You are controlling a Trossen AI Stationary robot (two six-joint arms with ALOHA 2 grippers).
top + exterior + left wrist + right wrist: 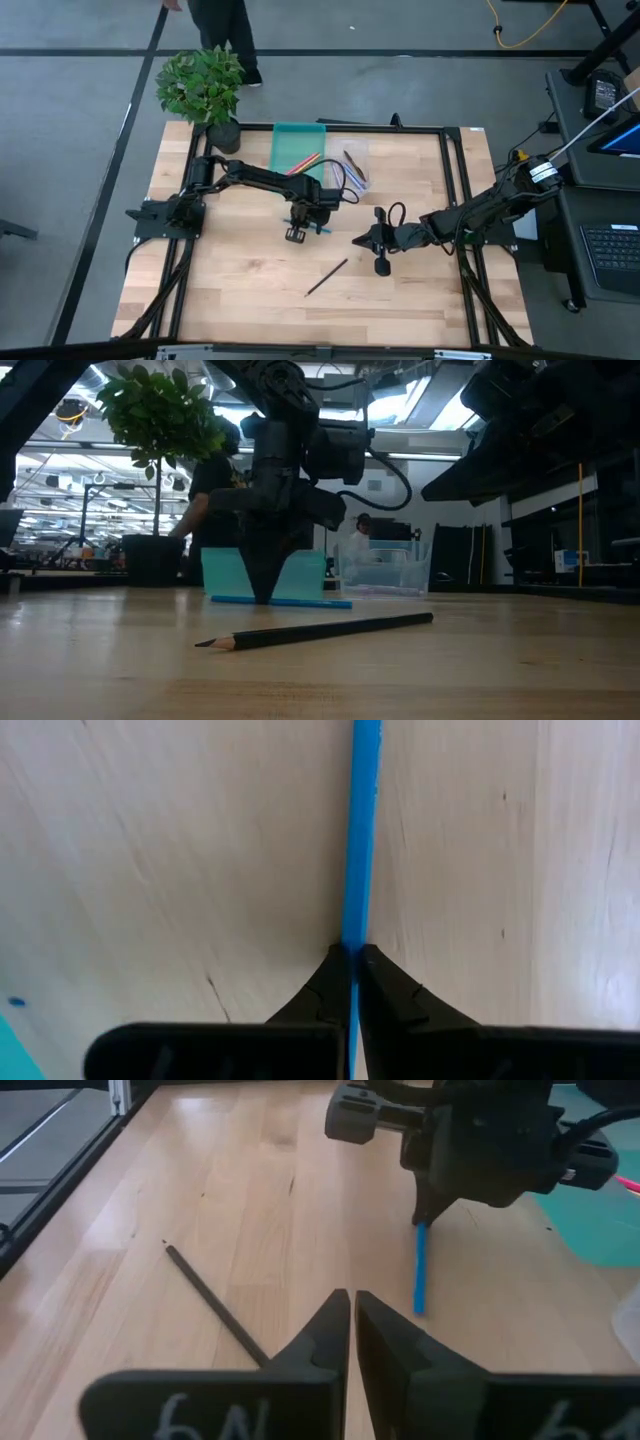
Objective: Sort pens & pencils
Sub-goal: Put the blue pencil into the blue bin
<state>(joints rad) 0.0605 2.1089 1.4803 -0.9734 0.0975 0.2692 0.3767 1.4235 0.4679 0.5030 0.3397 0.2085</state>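
The dark pencil (327,277) lies loose on the table (230,290) at about 6 o'clock. Up at the middle, the left gripper (297,229) is pinched tight on the blue pen (312,226), ready to lift it. Next it must go to a tray (297,146) at 12. The right gripper (357,240) waits closed and empty at 3

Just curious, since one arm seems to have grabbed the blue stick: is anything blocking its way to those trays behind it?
Nothing visible does. The left gripper is shut on the blue stick, and bare table lies between it and the teal tray and clear tray. The black pencil lies on the near side.
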